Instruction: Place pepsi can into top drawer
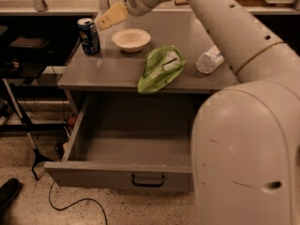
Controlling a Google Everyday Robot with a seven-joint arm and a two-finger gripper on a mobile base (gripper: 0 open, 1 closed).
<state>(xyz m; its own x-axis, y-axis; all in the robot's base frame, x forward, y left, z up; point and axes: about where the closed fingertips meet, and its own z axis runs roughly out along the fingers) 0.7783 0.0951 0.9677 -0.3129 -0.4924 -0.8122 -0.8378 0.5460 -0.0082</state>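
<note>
The pepsi can (88, 35) stands upright on the grey cabinet top (108, 74), near its back left corner. It is a short, dark blue cylinder with a dull silver lid and a round logo on its side. The gripper (105, 19) hangs in the air just above and to the right of the can, apart from it. It shows as a flat, cream-coloured wedge at the end of the arm, tilted down toward the can. Whether it is spread or closed cannot be told from this angle.

Just below and to the right of the gripper sits a shallow, round, off-white bowl (131, 40) with a smooth matte surface. Farther to the lower right of the gripper lies a crumpled, glossy green snack bag (160, 69), its lower end reaching the cabinet's front edge. Well to the right of the gripper, a clear plastic water bottle (209, 60) lies on its side, partly hidden behind the arm (225, 27), a thick, smooth white tube.

Well below the gripper, the top drawer (126, 149) is pulled out. It is a wide, shallow grey box with a bare, flat bottom and a dark bar handle (148, 180) centred on its front panel. The robot's rounded white body (243, 158) covers the drawer's right end. The speckled floor (28, 200) beneath carries a thin, dark, looping cable (70, 205).
</note>
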